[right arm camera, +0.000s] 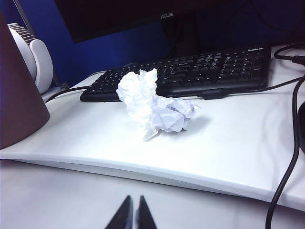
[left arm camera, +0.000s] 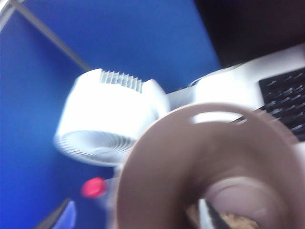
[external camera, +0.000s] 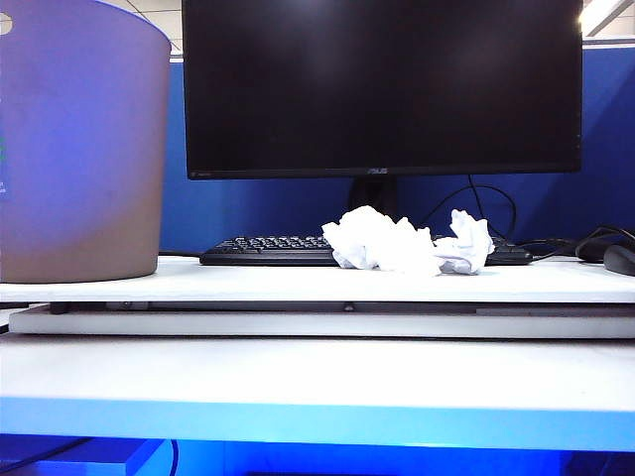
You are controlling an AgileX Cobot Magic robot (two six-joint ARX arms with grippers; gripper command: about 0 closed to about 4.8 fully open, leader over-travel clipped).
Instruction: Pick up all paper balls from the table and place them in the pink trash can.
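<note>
Two white paper balls (external camera: 382,243) (external camera: 466,243) lie side by side on the table (external camera: 248,283) in front of the keyboard; the right wrist view shows them as one taller ball (right arm camera: 138,93) and one lower ball (right arm camera: 172,114). The pink trash can (external camera: 79,149) stands at the table's left end. My left gripper (left arm camera: 136,219) hangs open above the trash can's rim (left arm camera: 157,157), with one finger outside it and one over its inside, where something tan (left arm camera: 233,222) lies at the bottom. My right gripper (right arm camera: 133,213) is shut and empty, low in front of the table edge. Neither gripper shows in the exterior view.
A black keyboard (external camera: 268,250) and a large monitor (external camera: 382,89) stand behind the balls. A white fan (left arm camera: 109,119) sits beside the bin, with a red object (left arm camera: 94,187) near it. Black cables (right arm camera: 286,167) and a dark object (external camera: 620,260) lie at the right end.
</note>
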